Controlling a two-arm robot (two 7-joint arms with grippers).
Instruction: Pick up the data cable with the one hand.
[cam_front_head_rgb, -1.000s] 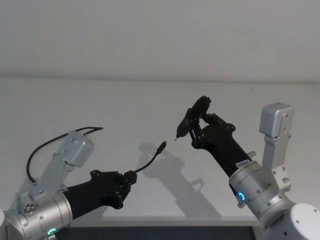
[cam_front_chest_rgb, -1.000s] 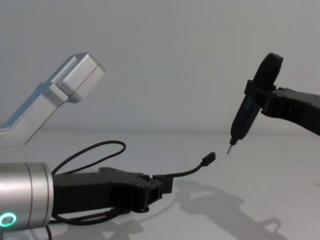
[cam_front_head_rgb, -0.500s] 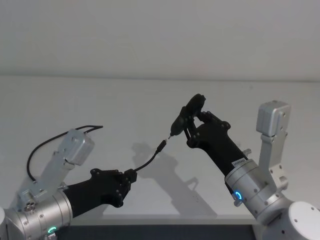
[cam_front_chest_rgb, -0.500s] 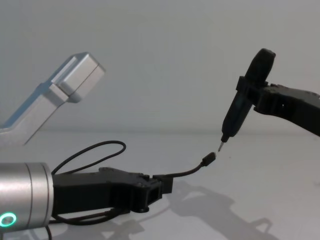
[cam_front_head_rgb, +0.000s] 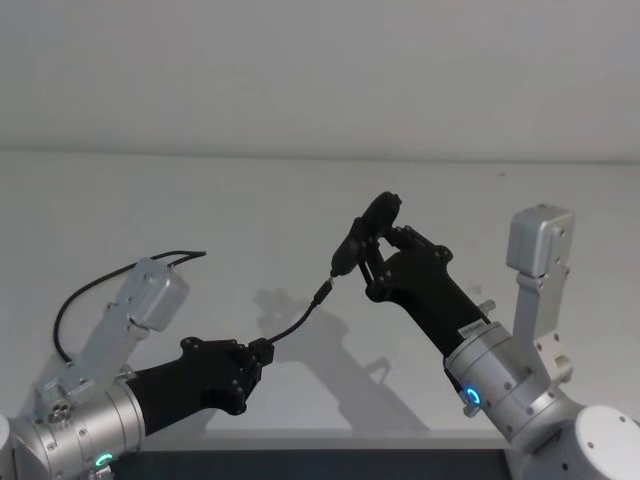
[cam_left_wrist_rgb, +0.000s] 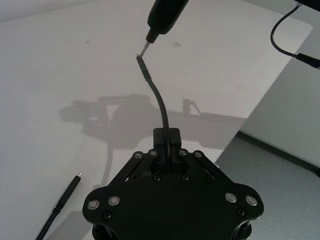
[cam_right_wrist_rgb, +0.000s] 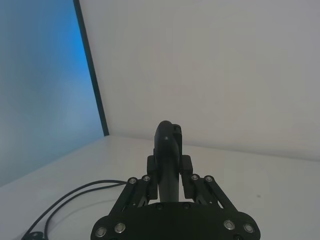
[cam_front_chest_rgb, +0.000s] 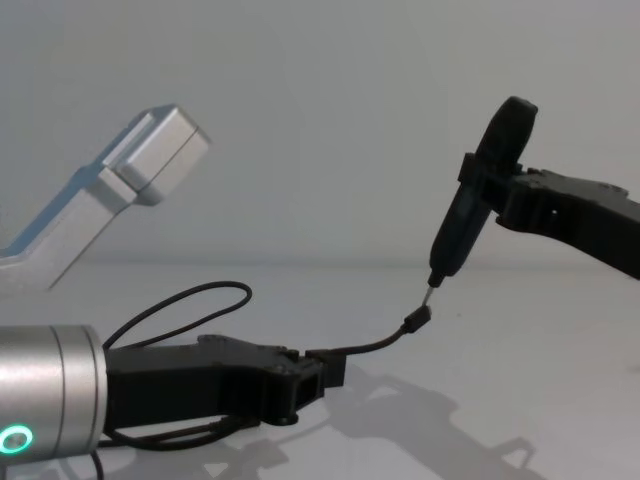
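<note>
left gripper (cam_front_head_rgb: 258, 355): pressed shut on the data cable (cam_front_head_rgb: 296, 325), low at the near left above the table (cam_front_head_rgb: 200, 200); same pose as a second ago.
data cable: pinched a short way behind its free plug (cam_front_chest_rgb: 418, 318), curving up and to the right out of the jaws, clear of the surface; other plug (cam_left_wrist_rgb: 75, 182) lying on the table near the left gripper.
right gripper (cam_front_head_rgb: 375, 250): clamped round the pen tool (cam_front_head_rgb: 358, 240); now further left than a second ago.
pen tip (cam_front_chest_rgb: 431, 283): well apart from the free plug a second ago, just beside it half a second ago, now touching it or all but touching.
meaning for the task: lifting judged done, with the cable already up in the left gripper; calls for a firm, steady hold during the pen tool's approach to the plug.
</note>
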